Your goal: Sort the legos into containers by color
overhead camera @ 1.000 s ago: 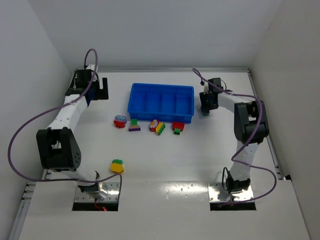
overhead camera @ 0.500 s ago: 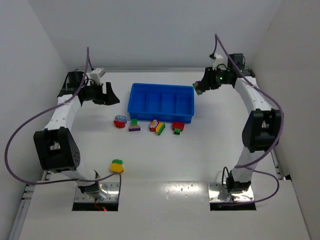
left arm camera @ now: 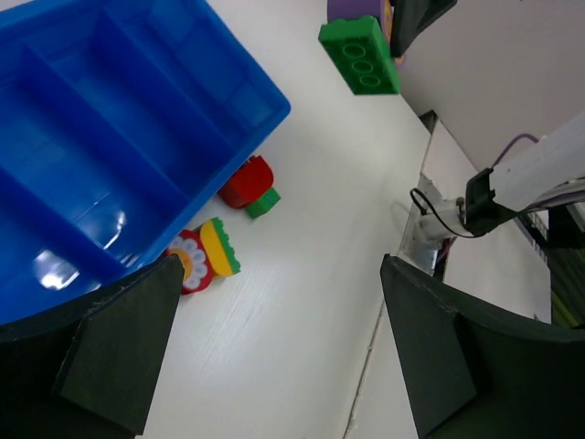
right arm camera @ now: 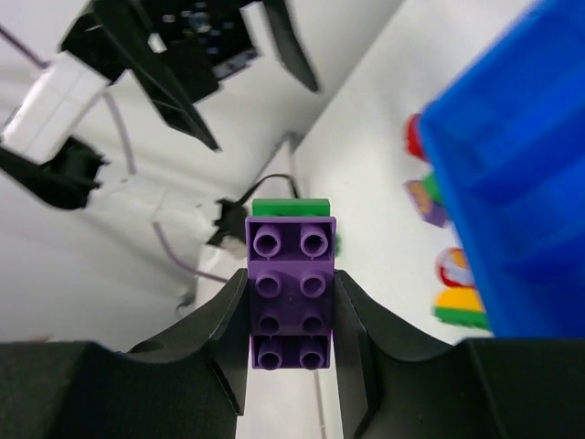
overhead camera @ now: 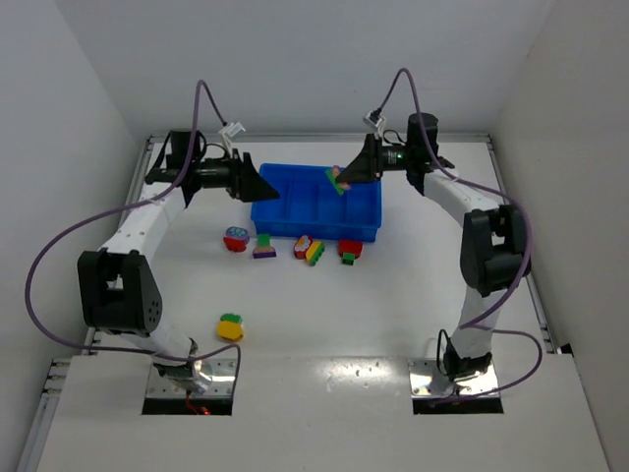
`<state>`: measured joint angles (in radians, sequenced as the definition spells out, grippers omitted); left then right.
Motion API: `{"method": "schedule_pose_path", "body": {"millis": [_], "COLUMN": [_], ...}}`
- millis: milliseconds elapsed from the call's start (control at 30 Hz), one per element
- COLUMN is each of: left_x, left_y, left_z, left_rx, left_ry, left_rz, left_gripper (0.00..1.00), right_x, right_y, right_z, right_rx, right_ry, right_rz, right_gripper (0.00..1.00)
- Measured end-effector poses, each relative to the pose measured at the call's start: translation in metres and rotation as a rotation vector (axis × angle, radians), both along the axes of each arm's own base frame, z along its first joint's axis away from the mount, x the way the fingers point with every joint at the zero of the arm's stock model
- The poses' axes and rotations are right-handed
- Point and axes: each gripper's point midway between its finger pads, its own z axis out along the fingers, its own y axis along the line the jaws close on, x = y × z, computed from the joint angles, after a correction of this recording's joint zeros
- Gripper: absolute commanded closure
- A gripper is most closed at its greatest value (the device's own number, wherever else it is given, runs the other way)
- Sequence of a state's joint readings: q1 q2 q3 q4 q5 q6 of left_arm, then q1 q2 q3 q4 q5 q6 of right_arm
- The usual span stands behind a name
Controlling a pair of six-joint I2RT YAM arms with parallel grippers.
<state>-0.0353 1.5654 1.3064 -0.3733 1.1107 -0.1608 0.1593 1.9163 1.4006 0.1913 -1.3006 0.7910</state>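
- Purple-green brick (right arm camera: 291,302) is pinched between the right gripper's (overhead camera: 350,173) fingers, above the right half of the blue tray (overhead camera: 316,230). Its long axis runs across the fingers, tilted, green underside toward the tray's left end, purple studs facing the wrist camera.
- Left gripper (overhead camera: 260,187) is by the tray's left wall, fingers spread wide, nothing between them.
- Half a second ago the right gripper was off the tray's right end and the left gripper farther from the tray.
- Four loose pieces (overhead camera: 310,248) sit in a row just in front of the tray.
- White table (overhead camera: 393,295), white walls (overhead camera: 295,69).
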Motion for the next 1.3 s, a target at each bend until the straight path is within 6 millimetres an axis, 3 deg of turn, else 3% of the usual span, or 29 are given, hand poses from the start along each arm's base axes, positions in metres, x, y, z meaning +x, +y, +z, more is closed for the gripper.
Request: {"method": "schedule_pose_path", "body": {"millis": [233, 400, 633, 1000, 1067, 1233, 1300], "left_x": [0.002, 0.012, 0.017, -0.004, -0.009, -0.014, -0.015], "left_y": [-0.027, -0.036, -0.047, -0.070, -0.072, -0.076, -0.077], "left_z": [-0.001, 0.004, 0.020, 0.034, 0.035, 0.037, 0.038], "left_rx": [-0.008, -0.024, -0.059, -0.113, -0.121, -0.132, -0.133], "left_ry": [0.010, 0.003, -0.032, -0.058, -0.060, -0.057, -0.059], "left_rz": [-0.023, -0.007, -0.026, -0.158, -0.182, -0.212, -0.217], "left_gripper": [0.04, 0.05, 0.08, 0.11, 0.14, 0.38, 0.42], "right_x": [-0.021, -0.031, -0.037, -0.029, -0.028, -0.027, -0.029], "right_y": [0.043, 0.060, 0.076, 0.081, 0.081, 0.082, 0.081], "right_z": [0.039, 0.050, 0.040, 0.029, 0.029, 0.029, 0.030], "right_rx": [0.060, 0.075, 0.073, 0.073, 0.073, 0.074, 0.075], "right_ry": [-0.071, -0.099, -0.073, -0.053, -0.051, -0.053, -0.051], "right_rz": [0.142, 0.186, 0.225, 0.253, 0.257, 0.260, 0.273], "right_gripper": [0.99, 0.99, 0.99, 1.00, 1.00, 1.00, 1.00]}}
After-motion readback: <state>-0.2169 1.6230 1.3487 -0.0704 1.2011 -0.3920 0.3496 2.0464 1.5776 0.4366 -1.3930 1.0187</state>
